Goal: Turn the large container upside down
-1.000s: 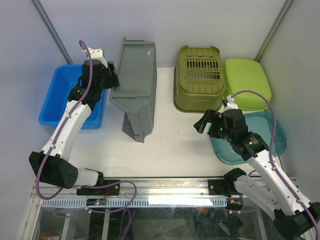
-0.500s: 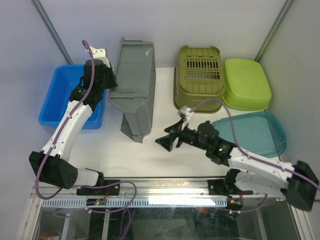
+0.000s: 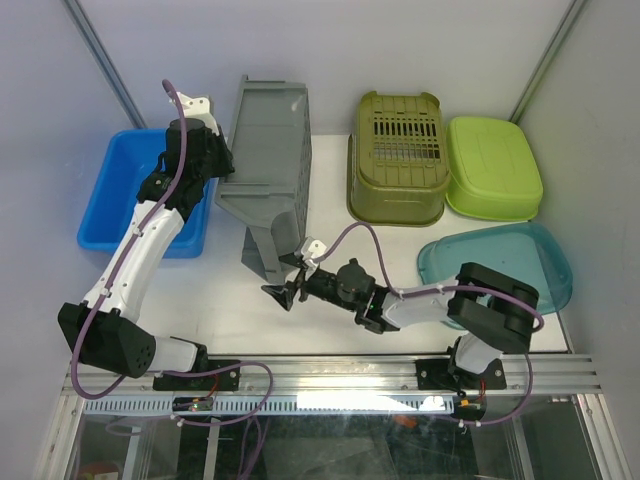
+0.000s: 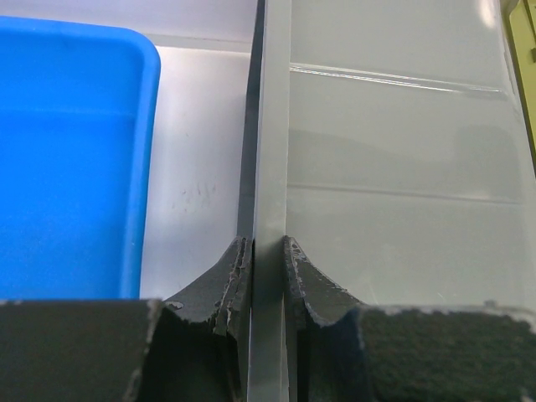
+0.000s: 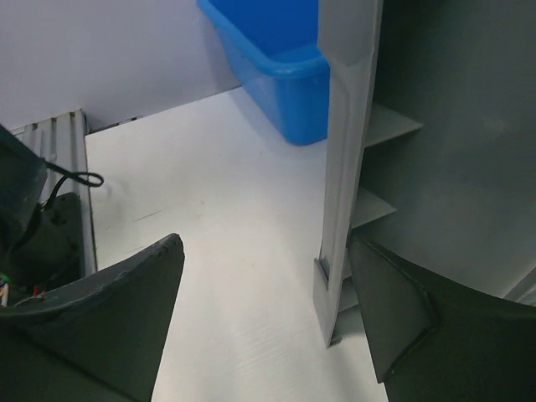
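The large grey container (image 3: 272,165) stands tilted on its long side, its near corner resting on the white table. My left gripper (image 3: 221,166) is shut on its upper left rim; in the left wrist view the thin grey rim (image 4: 270,151) runs straight between my closed left gripper (image 4: 266,255). My right gripper (image 3: 287,291) is open, low over the table at the container's near corner. In the right wrist view the open right gripper (image 5: 268,289) straddles the grey rim (image 5: 345,142), which stands close to the right finger.
A blue bin (image 3: 125,190) sits left of the container, also in the left wrist view (image 4: 67,151) and the right wrist view (image 5: 276,42). An upside-down olive basket (image 3: 398,155), a lime green tub (image 3: 492,165) and a teal lid (image 3: 510,262) lie at the right.
My right arm has swung left and stretched low across the table to the container's near corner. The left gripper has closed on the container's rim.
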Robot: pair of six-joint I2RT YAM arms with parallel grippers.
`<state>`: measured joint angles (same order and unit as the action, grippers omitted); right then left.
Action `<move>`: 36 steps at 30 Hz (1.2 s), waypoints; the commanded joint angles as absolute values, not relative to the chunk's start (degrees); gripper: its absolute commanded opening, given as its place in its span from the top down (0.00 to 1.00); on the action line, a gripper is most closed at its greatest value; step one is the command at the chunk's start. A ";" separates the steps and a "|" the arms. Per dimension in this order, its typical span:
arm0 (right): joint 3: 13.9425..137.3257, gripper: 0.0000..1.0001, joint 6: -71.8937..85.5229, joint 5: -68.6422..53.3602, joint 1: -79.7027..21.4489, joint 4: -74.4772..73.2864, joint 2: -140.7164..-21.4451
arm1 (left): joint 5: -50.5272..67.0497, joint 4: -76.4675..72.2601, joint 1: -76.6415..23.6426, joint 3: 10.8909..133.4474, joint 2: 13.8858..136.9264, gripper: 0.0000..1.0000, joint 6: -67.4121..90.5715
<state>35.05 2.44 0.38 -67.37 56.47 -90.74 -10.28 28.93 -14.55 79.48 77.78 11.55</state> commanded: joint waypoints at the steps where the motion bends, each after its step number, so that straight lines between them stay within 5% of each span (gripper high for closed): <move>1: 38.70 0.17 -2.59 4.23 -67.63 71.52 -95.13 | -8.38 35.83 -14.27 80.09 77.56 1.00 12.33; 7: 42.17 0.13 -3.97 4.46 -67.54 75.61 -102.13 | -6.53 36.70 -14.30 79.51 77.41 1.00 12.37; 11: 43.01 0.27 -3.28 1.07 -66.87 77.77 -104.09 | -5.97 37.12 -14.28 79.37 77.27 1.00 12.64; 15: 42.37 0.67 -3.00 -0.48 -66.22 78.82 -103.97 | -5.82 37.36 -14.30 79.30 77.32 1.00 12.73; 21: 41.08 1.00 -4.19 -3.23 -64.93 75.31 -100.36 | -6.66 37.62 -14.24 79.06 77.30 1.00 12.92; 35: 56.49 1.00 -9.68 -3.23 -66.49 13.96 -77.68 | -12.27 37.78 -13.76 74.03 77.78 1.00 14.34; 36: 58.53 1.00 -17.59 4.80 -67.07 10.53 -77.35 | -11.77 37.66 -13.72 73.67 78.26 1.00 14.62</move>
